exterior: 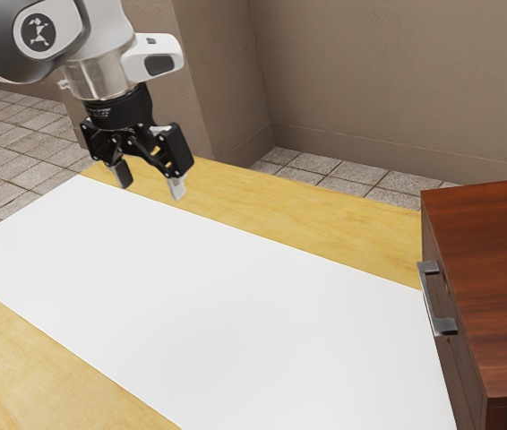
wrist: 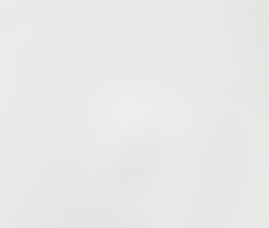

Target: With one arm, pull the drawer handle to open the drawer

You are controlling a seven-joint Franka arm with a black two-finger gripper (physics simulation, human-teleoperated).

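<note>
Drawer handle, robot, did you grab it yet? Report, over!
Gripper open, empty, above the white sheet. Handle on the brown cabinet untouched, far off at the exterior view's right. Only the sheet lies between.

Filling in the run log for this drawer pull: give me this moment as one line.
phase: pre-reach | gripper: open, empty, over white mat | drawer handle: untouched, at exterior view's right, far from gripper
</note>
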